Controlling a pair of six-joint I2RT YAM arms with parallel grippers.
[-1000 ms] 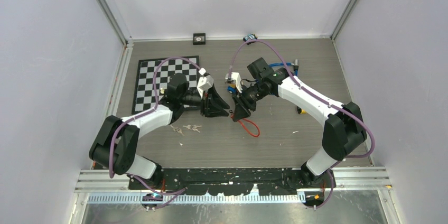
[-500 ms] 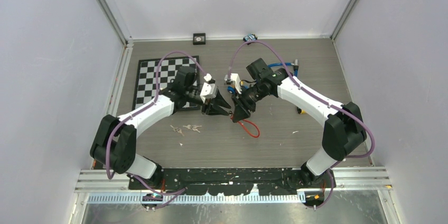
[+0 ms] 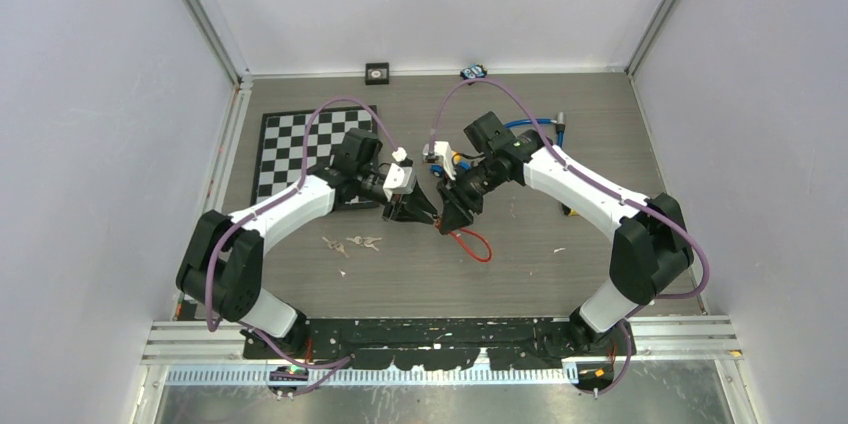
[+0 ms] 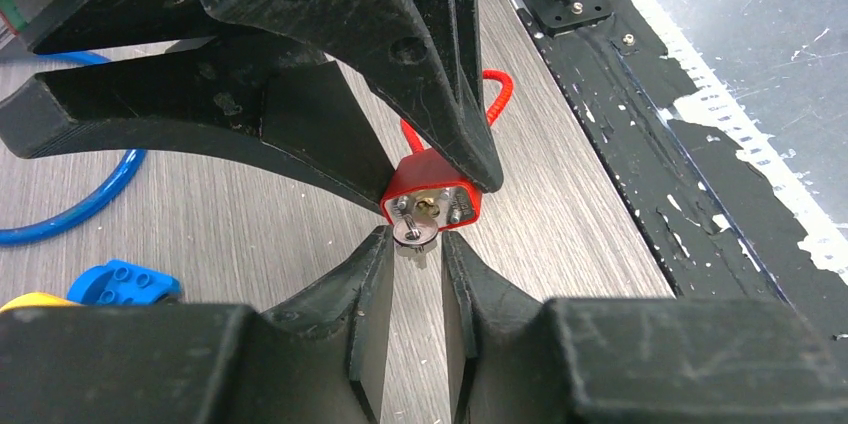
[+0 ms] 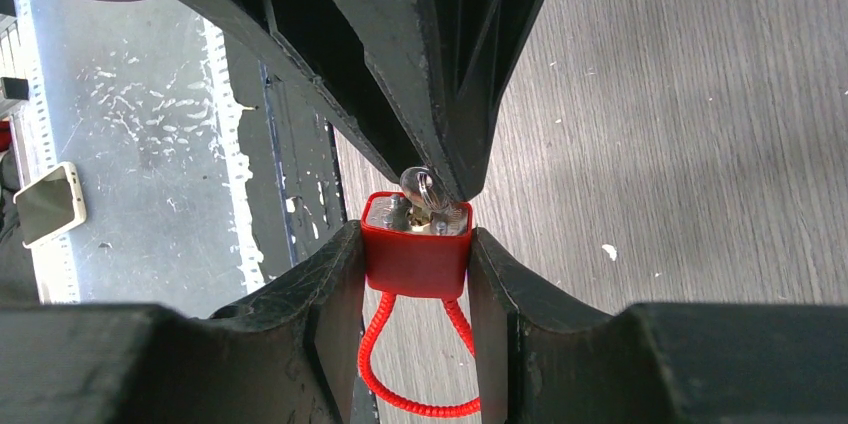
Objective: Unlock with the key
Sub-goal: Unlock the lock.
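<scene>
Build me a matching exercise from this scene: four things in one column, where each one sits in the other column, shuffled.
Things
1. red padlock
2. key
3. checkerboard
4. loose keys

Places
A. flat on the table, far left corner
B. at the padlock's keyhole end, flanked by the left claw
C. on the bare table, nearer the arm bases than both claws
D. clamped in the right claw

Pairs: 1-D, 2-B, 3-A, 4-C
</scene>
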